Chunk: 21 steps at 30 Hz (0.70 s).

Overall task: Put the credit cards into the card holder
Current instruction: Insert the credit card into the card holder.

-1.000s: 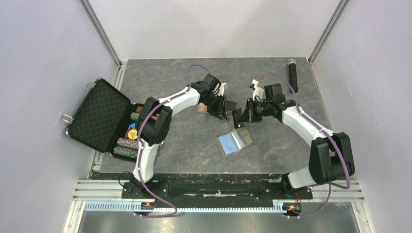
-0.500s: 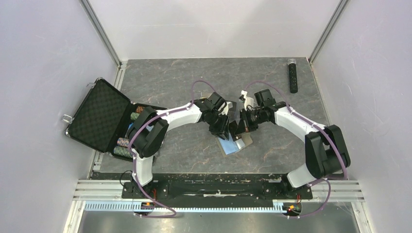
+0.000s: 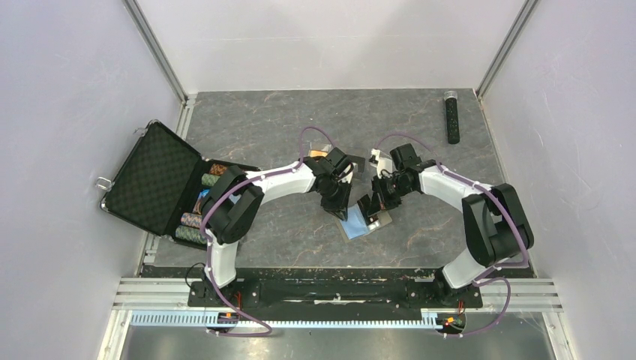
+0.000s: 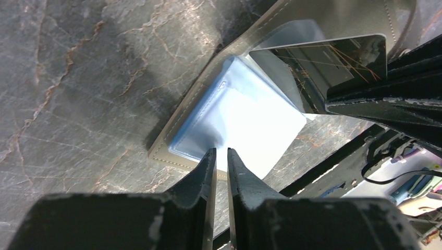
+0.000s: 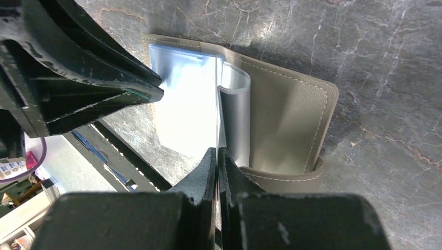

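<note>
Card holder (image 5: 292,120) open flat on bench (image 5: 391,62), blue inside up. Right pincer (image 5: 217,156) clamped on credit card (image 4: 323,62). Left pincer (image 4: 221,156) down to a slit; can't tell if it grips anything.

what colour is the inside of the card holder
Light blue; the card holder lies open, shown best in the left wrist view.

— How many card holders?
— One card holder (image 5: 284,112), lying open on the surface (image 3: 262,127).
— Credit cards?
— Three credit cards (image 4: 323,62) that I can count.
— And the rest?
— One black case (image 3: 154,178) at left and one dark stick (image 3: 452,116) upper right. Two arms: left arm (image 3: 277,178), right arm (image 3: 450,182). The chips (image 3: 193,221) are too hidden to count.
</note>
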Each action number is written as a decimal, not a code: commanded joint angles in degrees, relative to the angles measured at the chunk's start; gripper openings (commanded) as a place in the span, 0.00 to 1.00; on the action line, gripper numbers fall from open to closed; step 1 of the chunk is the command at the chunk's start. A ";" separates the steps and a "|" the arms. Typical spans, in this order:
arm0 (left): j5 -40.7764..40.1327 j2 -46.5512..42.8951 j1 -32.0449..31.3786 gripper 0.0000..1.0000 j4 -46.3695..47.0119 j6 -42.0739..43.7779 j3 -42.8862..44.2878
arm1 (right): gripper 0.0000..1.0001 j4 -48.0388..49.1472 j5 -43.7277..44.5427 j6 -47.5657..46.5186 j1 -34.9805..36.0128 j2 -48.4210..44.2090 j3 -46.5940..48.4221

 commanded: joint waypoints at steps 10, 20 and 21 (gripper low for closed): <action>-4.43 3.08 -1.73 0.12 -5.85 2.06 3.79 | 0.00 3.32 -6.91 -0.23 -1.93 3.42 -1.85; -5.39 2.84 -1.94 0.13 -5.93 2.21 3.78 | 0.00 4.48 -7.58 -0.96 -2.11 5.92 -3.42; -5.85 2.62 -1.98 0.15 -6.15 2.16 3.90 | 0.00 4.70 -7.36 -1.12 -2.11 6.23 -3.79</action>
